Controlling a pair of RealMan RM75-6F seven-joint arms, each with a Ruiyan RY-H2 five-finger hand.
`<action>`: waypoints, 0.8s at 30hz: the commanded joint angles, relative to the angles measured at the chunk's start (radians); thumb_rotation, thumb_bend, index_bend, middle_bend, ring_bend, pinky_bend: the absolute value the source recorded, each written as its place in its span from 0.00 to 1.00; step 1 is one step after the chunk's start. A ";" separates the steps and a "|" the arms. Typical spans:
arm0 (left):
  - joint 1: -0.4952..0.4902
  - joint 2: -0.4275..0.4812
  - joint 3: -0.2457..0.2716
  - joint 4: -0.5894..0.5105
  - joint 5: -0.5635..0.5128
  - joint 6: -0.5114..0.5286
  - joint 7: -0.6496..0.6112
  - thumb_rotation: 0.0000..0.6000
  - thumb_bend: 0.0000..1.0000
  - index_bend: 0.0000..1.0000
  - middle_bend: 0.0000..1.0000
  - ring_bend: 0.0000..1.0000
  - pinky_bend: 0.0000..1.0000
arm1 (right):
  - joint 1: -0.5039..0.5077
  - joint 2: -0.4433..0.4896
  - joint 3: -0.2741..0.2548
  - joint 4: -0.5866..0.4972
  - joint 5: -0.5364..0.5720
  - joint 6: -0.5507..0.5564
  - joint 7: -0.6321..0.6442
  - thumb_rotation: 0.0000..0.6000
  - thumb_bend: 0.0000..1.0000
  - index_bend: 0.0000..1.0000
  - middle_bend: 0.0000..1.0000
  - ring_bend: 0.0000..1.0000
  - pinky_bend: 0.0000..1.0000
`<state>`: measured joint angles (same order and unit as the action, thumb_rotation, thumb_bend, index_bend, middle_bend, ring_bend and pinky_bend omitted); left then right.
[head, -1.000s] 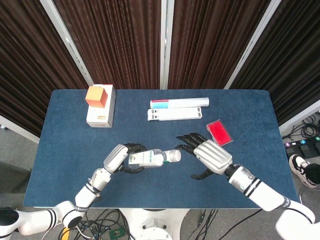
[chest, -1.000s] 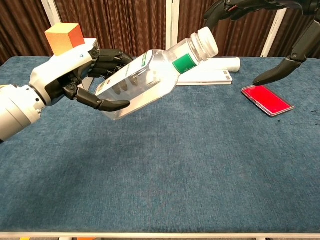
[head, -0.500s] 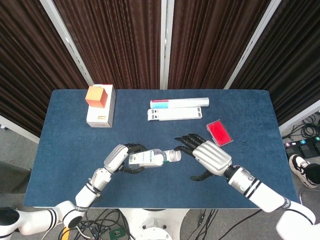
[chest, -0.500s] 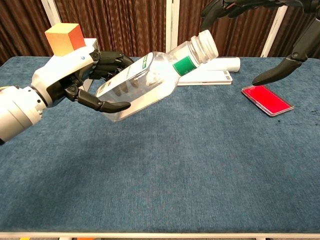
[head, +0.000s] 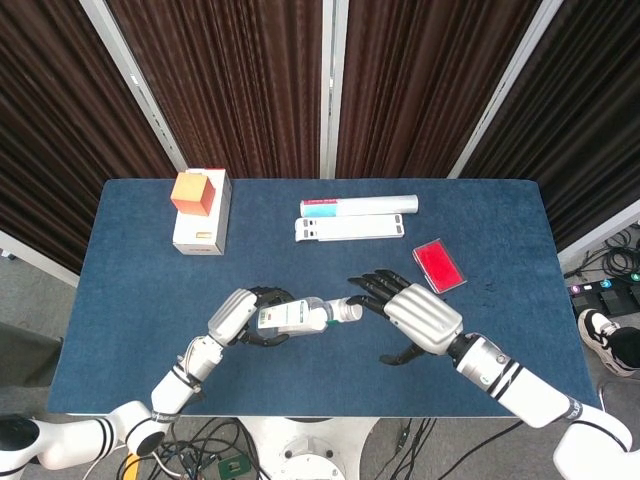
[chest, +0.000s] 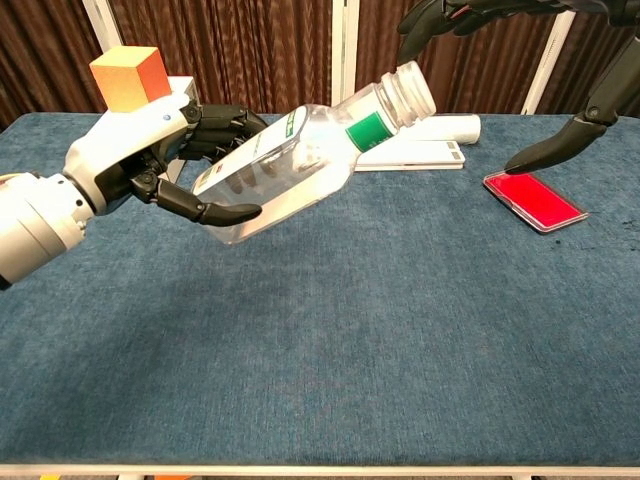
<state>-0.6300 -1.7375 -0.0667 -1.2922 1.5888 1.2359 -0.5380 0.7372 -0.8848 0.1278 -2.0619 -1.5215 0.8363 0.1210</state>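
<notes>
Left hand (head: 243, 316) grips a clear bottle (head: 303, 317) around its body, lifted off the table (head: 130, 290) at the near centre. Bottle tilted, white cap (chest: 410, 88) pointing right and up.

Right hand (head: 420, 318) holds nothing, fingers (head: 368, 290) spread; fingertips just beside the cap, contact unclear.

Red card (head: 438, 265) lies just behind the right hand. White tube and flat white bar (head: 355, 217) at far centre. Orange cube (head: 192, 192) on a white box (head: 200, 235), far left.

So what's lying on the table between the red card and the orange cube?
In the head view, two long white items lie side by side between the orange cube and the red card: a tube and a flat white bar. The rest is bare blue table.
</notes>
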 joint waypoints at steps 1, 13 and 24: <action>0.000 0.000 0.000 0.000 0.000 0.000 0.000 1.00 0.37 0.53 0.51 0.42 0.42 | -0.001 0.000 0.000 -0.001 -0.003 0.003 0.001 0.97 0.05 0.19 0.03 0.00 0.00; 0.002 0.001 0.001 -0.024 0.003 0.008 -0.026 1.00 0.37 0.53 0.51 0.42 0.42 | -0.019 -0.092 0.031 0.063 -0.002 0.108 -0.065 1.00 0.21 0.19 0.05 0.00 0.00; 0.002 0.011 -0.002 -0.043 0.001 0.006 -0.025 1.00 0.37 0.53 0.51 0.42 0.42 | -0.009 -0.159 0.042 0.086 0.035 0.120 -0.145 1.00 0.23 0.27 0.08 0.00 0.00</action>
<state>-0.6282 -1.7261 -0.0690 -1.3355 1.5900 1.2419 -0.5628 0.7274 -1.0411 0.1691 -1.9772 -1.4886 0.9557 -0.0209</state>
